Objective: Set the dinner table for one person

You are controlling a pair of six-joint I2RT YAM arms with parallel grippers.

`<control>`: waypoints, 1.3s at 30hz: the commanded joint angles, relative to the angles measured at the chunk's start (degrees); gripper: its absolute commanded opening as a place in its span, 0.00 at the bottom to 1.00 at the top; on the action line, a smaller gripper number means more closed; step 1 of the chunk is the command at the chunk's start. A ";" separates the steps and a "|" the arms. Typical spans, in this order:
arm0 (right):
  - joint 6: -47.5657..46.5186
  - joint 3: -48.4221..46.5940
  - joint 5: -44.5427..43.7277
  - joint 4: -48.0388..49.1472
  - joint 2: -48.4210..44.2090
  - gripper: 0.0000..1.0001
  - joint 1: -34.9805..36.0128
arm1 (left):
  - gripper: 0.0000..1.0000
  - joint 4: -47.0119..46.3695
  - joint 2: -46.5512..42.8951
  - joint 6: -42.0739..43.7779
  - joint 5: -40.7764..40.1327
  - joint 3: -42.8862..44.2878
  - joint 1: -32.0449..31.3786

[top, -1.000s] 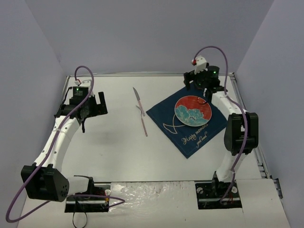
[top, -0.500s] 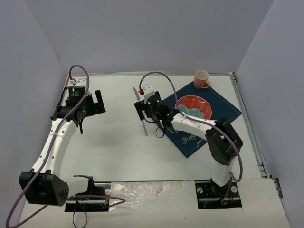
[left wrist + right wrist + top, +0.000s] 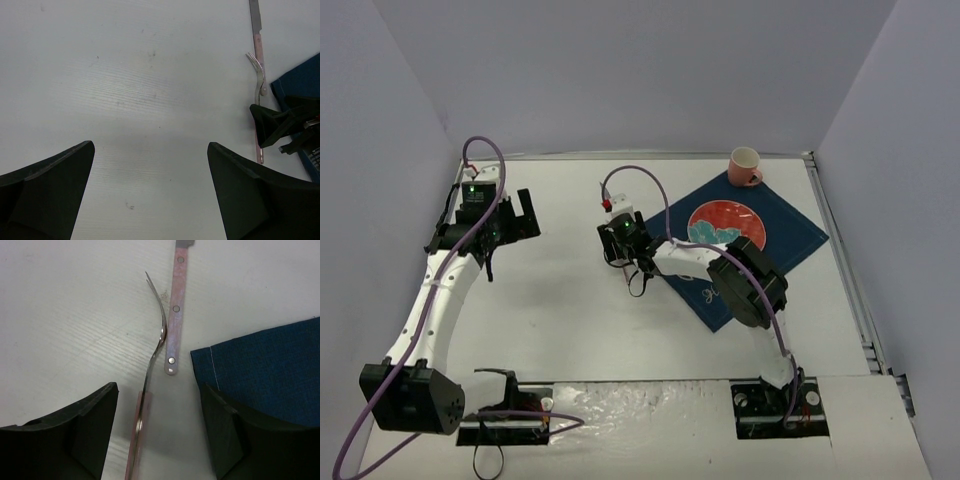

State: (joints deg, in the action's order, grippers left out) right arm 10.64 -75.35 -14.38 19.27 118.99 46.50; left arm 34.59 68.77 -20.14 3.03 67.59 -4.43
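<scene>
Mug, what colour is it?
The mug is pink, white inside; best in the top external view.

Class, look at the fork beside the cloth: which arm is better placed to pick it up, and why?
Right. The right gripper has the handle of the fork between its open jaws; the left gripper hangs over bare dinner table, well away.

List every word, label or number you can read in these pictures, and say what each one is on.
White script on the navy cloth: mostly hidden behind the right arm, too small to read.
No writing seen on the plate, cup, knife, fork or dinner table.
</scene>
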 commanded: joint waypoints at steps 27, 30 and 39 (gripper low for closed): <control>5.09 -1.44 8.34 3.75 -2.67 0.00 0.46 | 0.93 -2.21 -1.89 -0.16 0.60 0.61 0.91; 7.55 1.73 18.23 3.40 -6.34 0.00 -0.60 | 0.93 -2.24 -1.80 -0.11 0.98 0.61 0.96; 13.62 8.02 43.18 5.95 -5.11 0.00 -2.09 | 0.93 -2.53 -1.41 -0.07 1.67 0.42 1.09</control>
State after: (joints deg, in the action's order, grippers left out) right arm 21.13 -68.89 16.29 21.86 115.62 44.91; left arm 34.54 68.77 -20.14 4.11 67.59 -3.77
